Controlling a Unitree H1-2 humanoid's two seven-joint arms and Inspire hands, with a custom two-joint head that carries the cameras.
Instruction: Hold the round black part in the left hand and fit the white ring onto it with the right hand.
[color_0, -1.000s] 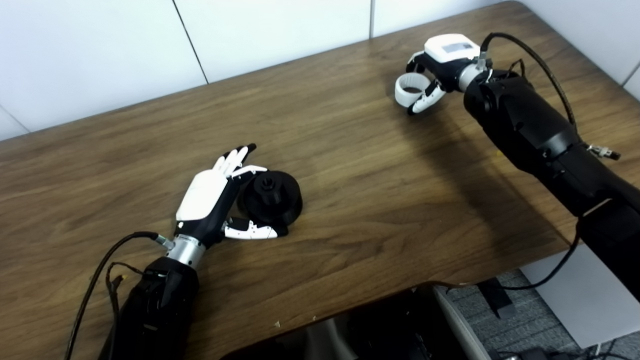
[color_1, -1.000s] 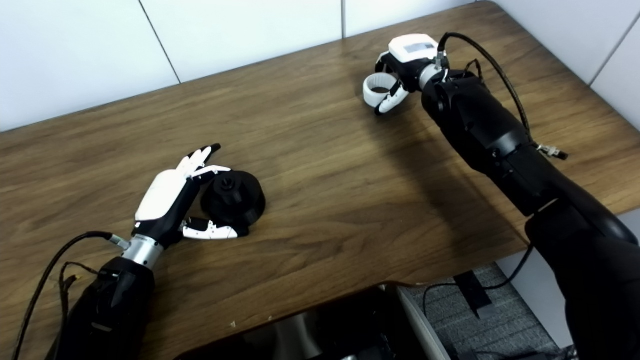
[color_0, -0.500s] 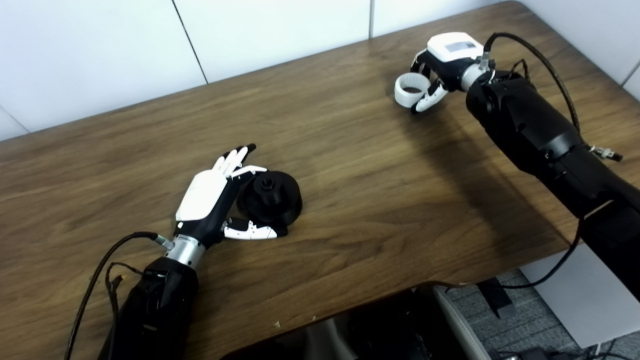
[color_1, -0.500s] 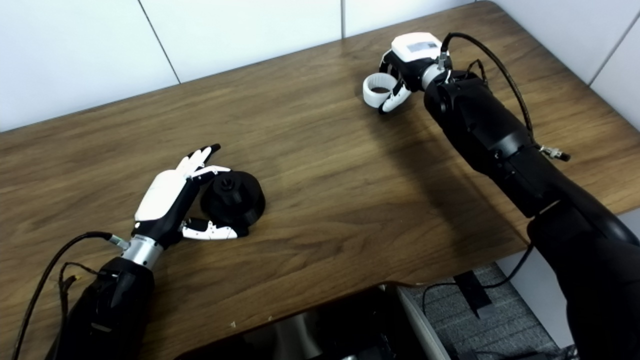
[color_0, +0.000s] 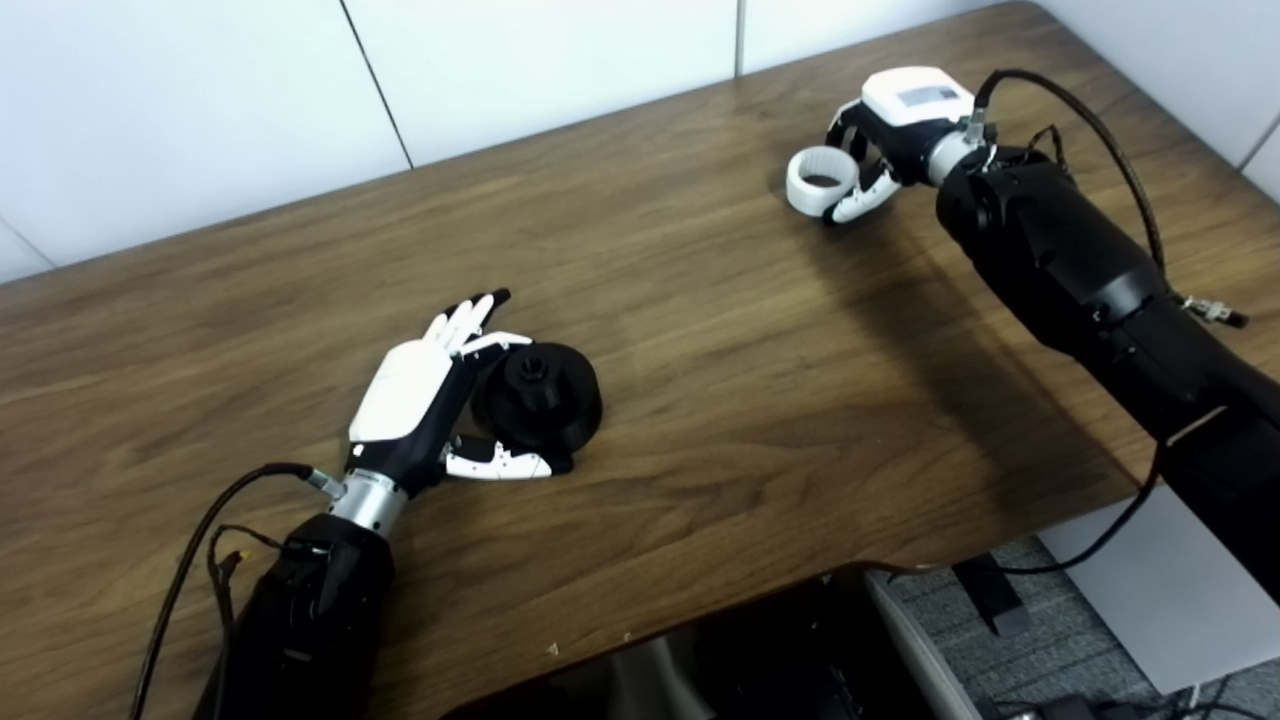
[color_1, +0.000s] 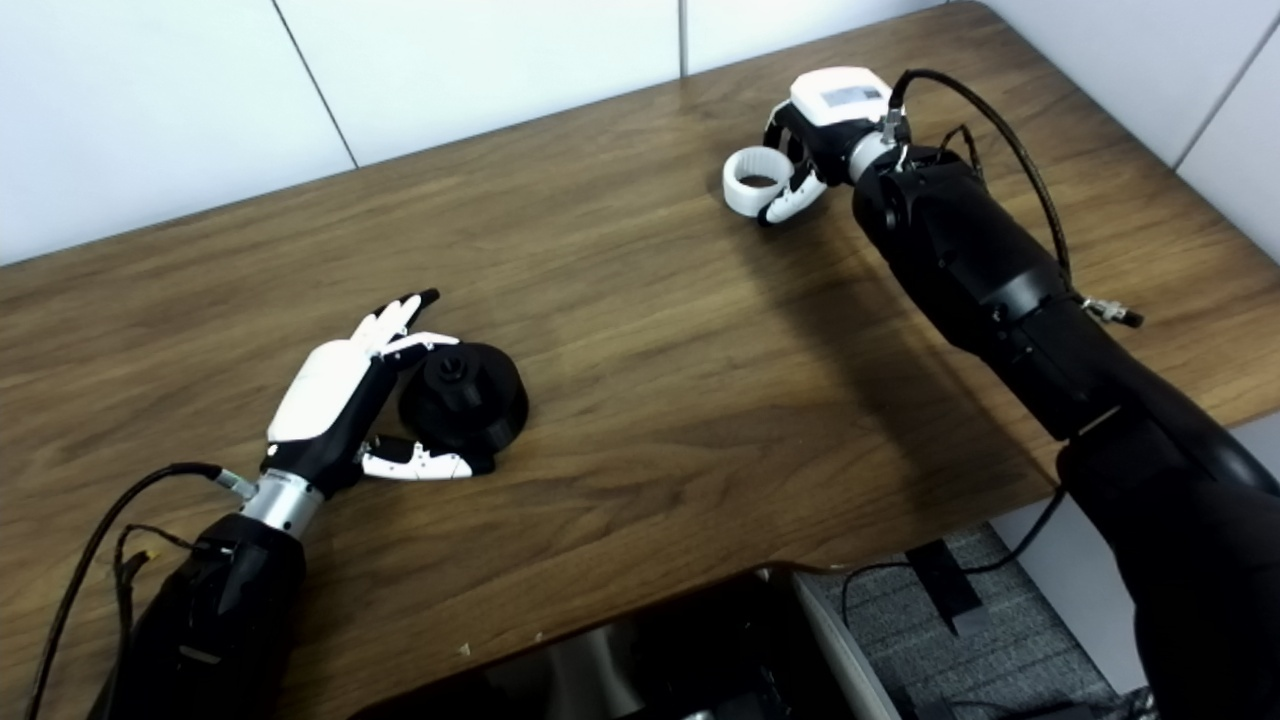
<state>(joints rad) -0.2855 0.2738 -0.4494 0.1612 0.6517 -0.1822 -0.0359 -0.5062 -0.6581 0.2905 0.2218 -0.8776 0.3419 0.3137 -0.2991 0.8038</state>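
1. The left hand (color_0: 415, 395) lies low on the wooden table (color_0: 700, 330), well in from the near edge; its fingers (color_0: 470, 312) stretch mostly straight and close together, thumb out along the near side; it grips nothing, though the thumb and one finger touch the round black part (color_0: 540, 392), which sits on the table just right of the palm.
2. Between the black part and the far right corner runs a broad bare stretch of wood; the two hands are well apart.
3. The white ring (color_0: 820, 180) is near the table's far edge, beside the wall; the right hand (color_1: 815, 125) curls over it from the right, thumb against the ring's near side; whether the grasp is firm, or the ring lifted, I cannot tell.
4. The right eye view shows more of the table's right edge and the floor beyond; the left eye view shows more table left of the left arm.
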